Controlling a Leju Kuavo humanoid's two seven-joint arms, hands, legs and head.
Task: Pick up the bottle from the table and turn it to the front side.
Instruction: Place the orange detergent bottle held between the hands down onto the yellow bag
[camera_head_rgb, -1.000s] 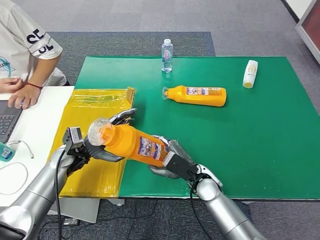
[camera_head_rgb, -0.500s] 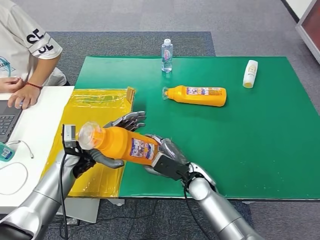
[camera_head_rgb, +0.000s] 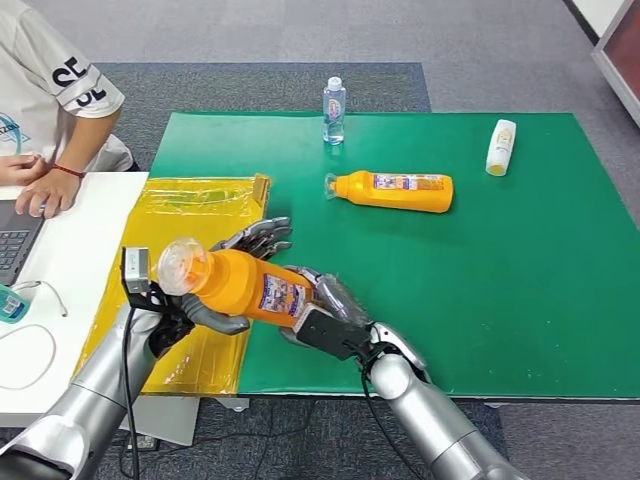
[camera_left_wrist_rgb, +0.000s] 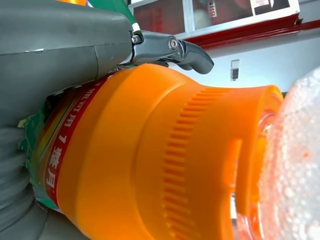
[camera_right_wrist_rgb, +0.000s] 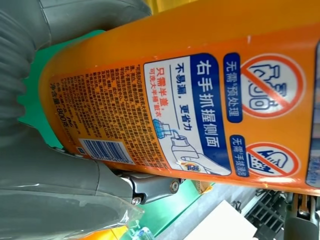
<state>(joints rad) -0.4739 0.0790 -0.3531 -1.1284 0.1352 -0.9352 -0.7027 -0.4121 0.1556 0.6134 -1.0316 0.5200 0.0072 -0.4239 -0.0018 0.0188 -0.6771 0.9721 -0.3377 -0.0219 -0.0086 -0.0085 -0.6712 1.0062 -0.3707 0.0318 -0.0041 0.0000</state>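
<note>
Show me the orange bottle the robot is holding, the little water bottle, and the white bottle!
Held orange bottle (camera_head_rgb: 241, 285), head view, on its orange shoulder.
Water bottle (camera_head_rgb: 333, 108), head view, on its label.
White bottle (camera_head_rgb: 500, 147), head view, on its middle.

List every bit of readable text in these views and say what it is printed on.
Held orange bottle, back label:
"右手抓握侧面"
"不易漏, 更省力"
"无需预处理"
"净含量:800"; the unit after it is unclear.
Fine print and barcode digits: too small.
Same bottle's red label strip in the left wrist view: partly hidden.
Person's white shirt: cut-off letters.

Grey carpet floor (camera_head_rgb: 226, 30) surrounds a white desk (camera_head_rgb: 75, 240)
</note>
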